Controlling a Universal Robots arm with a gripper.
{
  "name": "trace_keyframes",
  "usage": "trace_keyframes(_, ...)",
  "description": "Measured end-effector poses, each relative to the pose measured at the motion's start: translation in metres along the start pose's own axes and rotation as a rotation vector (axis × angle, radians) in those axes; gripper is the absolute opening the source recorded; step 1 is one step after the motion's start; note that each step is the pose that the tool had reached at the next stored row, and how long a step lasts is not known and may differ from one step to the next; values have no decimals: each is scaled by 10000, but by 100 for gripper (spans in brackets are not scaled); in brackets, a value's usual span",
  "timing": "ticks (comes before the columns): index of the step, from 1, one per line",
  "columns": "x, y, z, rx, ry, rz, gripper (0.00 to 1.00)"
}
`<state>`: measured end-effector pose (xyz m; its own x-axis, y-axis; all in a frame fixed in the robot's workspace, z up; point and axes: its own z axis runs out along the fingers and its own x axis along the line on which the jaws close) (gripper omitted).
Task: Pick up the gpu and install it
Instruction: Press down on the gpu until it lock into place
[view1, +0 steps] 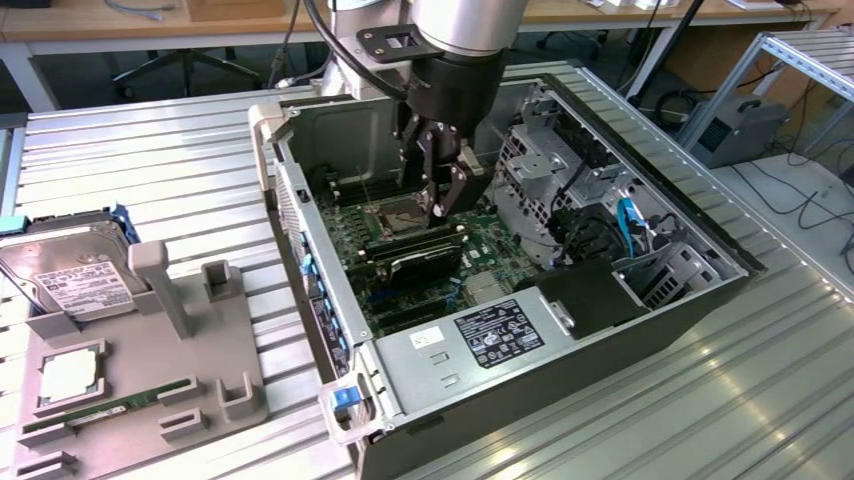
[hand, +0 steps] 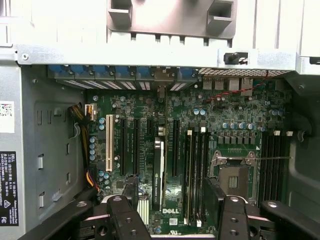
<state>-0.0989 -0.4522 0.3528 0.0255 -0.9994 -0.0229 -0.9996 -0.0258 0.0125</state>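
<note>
The gpu (view1: 411, 262) is a dark card standing on edge in a motherboard slot inside the open computer case (view1: 441, 395). In the wrist view the gpu (hand: 158, 167) appears edge-on as a thin strip between the black slots, its end toward the rear brackets. My gripper (view1: 438, 192) hangs inside the case well above the board, over the card and the memory slots beside it. Its black fingers (hand: 125, 217) stand apart in the wrist view, and the gripper (hand: 172, 217) is open with nothing held between them.
A grey fixture plate (view1: 147, 360) at the exterior view's left holds a hard drive (view1: 67, 275), a CPU (view1: 70, 375) and a green memory stick (view1: 100, 410). Inside the case, the power supply (view1: 497, 335), drive cage (view1: 534, 165) and cables (view1: 625, 225) crowd the exterior view's right.
</note>
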Motion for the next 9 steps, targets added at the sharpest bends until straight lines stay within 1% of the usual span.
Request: trace_keyframes(9, 0, 0, 0, 0, 0, 0, 64)
